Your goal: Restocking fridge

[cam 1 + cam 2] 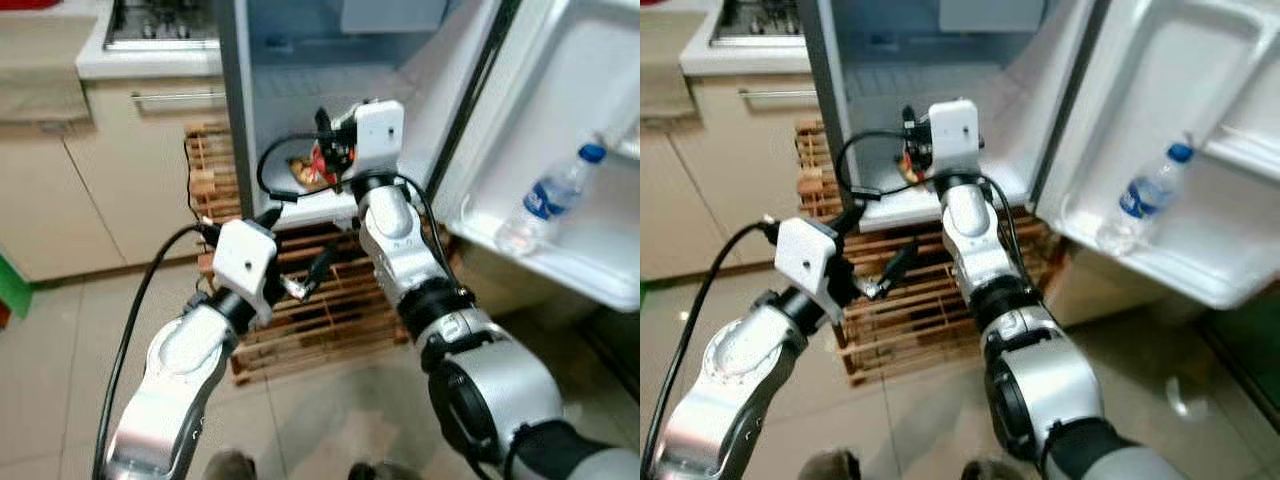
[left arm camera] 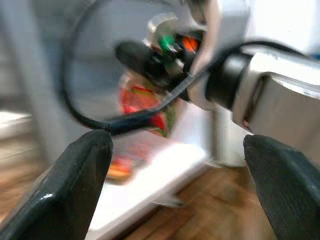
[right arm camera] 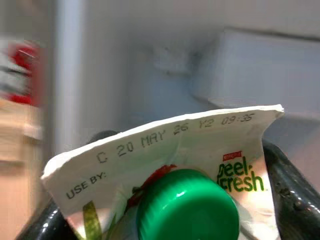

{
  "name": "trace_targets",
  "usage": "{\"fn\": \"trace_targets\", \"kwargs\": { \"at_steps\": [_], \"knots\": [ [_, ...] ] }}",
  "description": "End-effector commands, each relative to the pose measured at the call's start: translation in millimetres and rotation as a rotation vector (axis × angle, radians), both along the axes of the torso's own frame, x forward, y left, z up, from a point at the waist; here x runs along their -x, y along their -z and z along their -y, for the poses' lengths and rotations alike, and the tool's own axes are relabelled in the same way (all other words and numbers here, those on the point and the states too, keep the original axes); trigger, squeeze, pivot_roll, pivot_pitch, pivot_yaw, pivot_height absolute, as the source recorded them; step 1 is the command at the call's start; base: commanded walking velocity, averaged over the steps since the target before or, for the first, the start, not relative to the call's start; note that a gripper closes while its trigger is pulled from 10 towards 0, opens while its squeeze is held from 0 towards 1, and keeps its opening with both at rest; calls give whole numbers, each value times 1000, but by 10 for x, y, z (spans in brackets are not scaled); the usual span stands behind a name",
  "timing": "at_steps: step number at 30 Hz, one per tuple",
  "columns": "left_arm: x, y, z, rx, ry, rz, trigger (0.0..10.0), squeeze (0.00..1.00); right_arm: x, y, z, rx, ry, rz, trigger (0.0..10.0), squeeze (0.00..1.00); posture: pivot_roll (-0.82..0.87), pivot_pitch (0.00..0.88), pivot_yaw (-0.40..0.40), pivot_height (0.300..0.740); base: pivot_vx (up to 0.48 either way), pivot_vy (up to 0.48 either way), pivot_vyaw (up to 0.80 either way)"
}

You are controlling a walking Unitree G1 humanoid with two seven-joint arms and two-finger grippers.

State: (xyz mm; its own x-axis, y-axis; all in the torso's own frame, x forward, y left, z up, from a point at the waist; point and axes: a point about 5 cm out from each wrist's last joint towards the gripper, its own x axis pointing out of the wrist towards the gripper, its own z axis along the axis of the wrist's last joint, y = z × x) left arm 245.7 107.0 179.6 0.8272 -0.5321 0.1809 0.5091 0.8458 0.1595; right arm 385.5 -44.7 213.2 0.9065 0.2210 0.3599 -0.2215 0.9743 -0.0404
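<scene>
My right gripper reaches into the open fridge just above its low white shelf. It is shut on a juice carton with a green cap and red-and-green print, also seen as the carton in the left eye view. Its black fingers press both sides of the carton. My left gripper is open and holds nothing. It hovers lower and to the left, in front of the fridge base; the left wrist view looks past its fingers at the carton.
A water bottle stands upright in the shelf of the open fridge door on the right. A wooden slatted rack stands on the tiled floor below the fridge. Beige cabinets and a stove are to the left.
</scene>
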Motion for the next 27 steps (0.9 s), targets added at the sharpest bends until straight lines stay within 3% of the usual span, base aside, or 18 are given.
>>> {"fn": "trace_targets", "kwargs": {
  "at_steps": [1,15,19,27],
  "knots": [
    [-15,31,31,-6,16,-15,10000,0,3,-23,-61,-8,-13,-1,10000,0,157,0,-53,740,480,0,0],
    [-69,6,37,-29,31,26,10000,0,-31,-109,-68,6,-4,14,10000,0,161,0,-51,740,472,0,0],
    [-76,8,33,-25,32,25,10000,0,-29,-101,-71,4,-3,12,10000,0,159,0,-49,740,0,0,-800],
    [-48,23,40,-22,42,19,10000,0,-22,-99,-85,19,-17,22,10000,0,161,0,-45,740,0,0,0]
  ]
}}
